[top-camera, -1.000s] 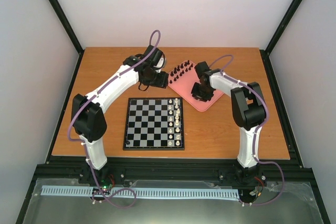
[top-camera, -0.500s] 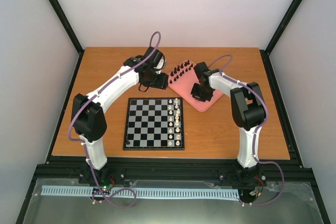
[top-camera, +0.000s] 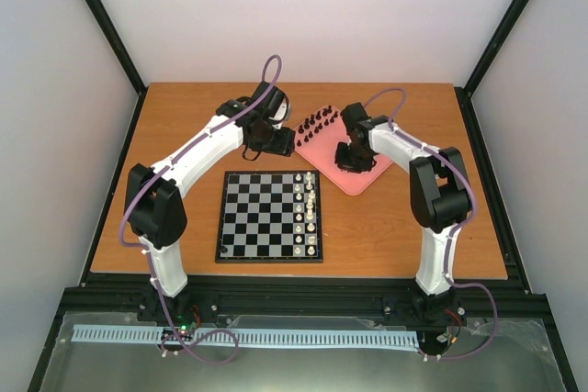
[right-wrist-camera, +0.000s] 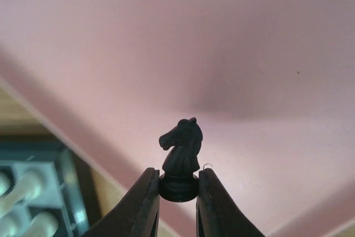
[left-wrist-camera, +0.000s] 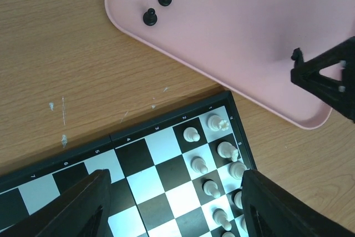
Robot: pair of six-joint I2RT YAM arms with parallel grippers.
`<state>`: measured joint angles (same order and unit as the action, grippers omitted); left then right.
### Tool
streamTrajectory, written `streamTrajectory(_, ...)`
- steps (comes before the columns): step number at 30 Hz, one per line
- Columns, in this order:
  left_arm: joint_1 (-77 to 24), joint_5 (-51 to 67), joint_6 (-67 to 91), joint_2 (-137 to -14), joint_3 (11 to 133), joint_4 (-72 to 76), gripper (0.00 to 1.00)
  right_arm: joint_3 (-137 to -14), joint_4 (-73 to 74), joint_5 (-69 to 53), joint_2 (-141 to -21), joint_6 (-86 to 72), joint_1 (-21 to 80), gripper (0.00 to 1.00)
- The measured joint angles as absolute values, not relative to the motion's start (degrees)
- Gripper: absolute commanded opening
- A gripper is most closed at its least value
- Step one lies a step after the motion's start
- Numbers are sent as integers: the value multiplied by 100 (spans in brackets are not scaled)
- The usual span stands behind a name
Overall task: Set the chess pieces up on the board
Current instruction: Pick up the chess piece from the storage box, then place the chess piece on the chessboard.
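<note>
My right gripper is shut on the base of a black knight, held upright just above the pink tray. From above, this gripper hangs over the tray's middle. Several more black chess pieces stand at the tray's far corner, also seen in the left wrist view. The board lies in front, with white pieces filling its two right columns. My left gripper is open and empty above the board's far right corner, beside the tray.
The pink tray lies diagonally, touching the board's far right corner. Bare wooden table surrounds both. Black frame posts stand at the table's corners. The right gripper's dark fingers show at the right edge of the left wrist view.
The right gripper has closed on the black knight over the tray, and its arm has shifted slightly. The left arm has stayed put.
</note>
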<state>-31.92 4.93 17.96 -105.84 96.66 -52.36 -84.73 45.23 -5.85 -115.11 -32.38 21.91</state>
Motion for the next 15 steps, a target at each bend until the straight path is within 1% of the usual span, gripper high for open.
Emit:
streamTrajectory(6, -3192, 506, 1763, -10584, 9666, -5236, 68, -8444, 4604, -996, -10707, -2327, 2156, 10)
streamTrajectory(11, -3190, 666, 1743, -10584, 9673, -5236, 68, -8283, 4571, -1673, -9891, -1732, 1946, 11)
streamTrajectory(13, -3140, 902, 1743, -10584, 9679, -5216, 68, -8239, 4604, -1949, -9677, -1470, 1852, 11)
streamTrajectory(15, -3072, 1284, 1780, -10584, 9679, -5137, 64, -8213, 4683, -2198, -9494, -1184, 1785, 10)
